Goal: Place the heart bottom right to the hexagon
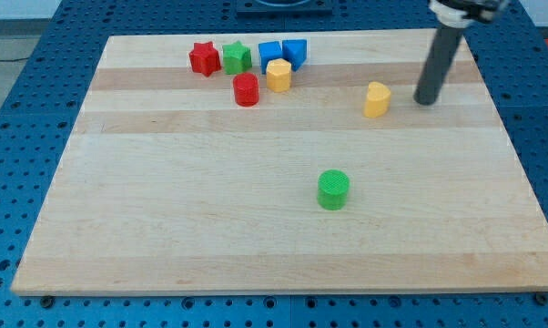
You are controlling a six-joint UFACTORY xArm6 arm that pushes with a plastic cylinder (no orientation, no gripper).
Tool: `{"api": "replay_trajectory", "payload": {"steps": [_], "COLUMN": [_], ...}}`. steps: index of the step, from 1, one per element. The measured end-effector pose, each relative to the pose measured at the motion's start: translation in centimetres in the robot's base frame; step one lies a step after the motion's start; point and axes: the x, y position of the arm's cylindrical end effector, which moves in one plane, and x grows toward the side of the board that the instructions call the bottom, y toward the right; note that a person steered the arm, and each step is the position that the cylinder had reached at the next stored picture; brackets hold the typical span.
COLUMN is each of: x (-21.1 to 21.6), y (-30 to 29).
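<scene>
A yellow heart block (376, 99) lies on the wooden board at the upper right. A yellow hexagon block (278, 75) sits in the cluster near the view's top, well to the left of the heart. My tip (426, 100) rests on the board just right of the yellow heart, a small gap apart from it. The dark rod rises from the tip toward the view's top right.
Near the hexagon are a red star (203, 57), a green star (237, 58), two blue blocks (270, 53) (295, 51) and a red cylinder (246, 89). A green cylinder (333, 189) stands lower centre. The wooden board (165, 228) lies on a blue perforated table.
</scene>
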Motion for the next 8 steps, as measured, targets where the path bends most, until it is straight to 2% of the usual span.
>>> {"api": "replay_trajectory", "payload": {"steps": [1, 3, 5, 8], "x": [0.0, 5.2, 2.9, 0.3], "y": [-3.4, -2.9, -5.6, -5.1]}}
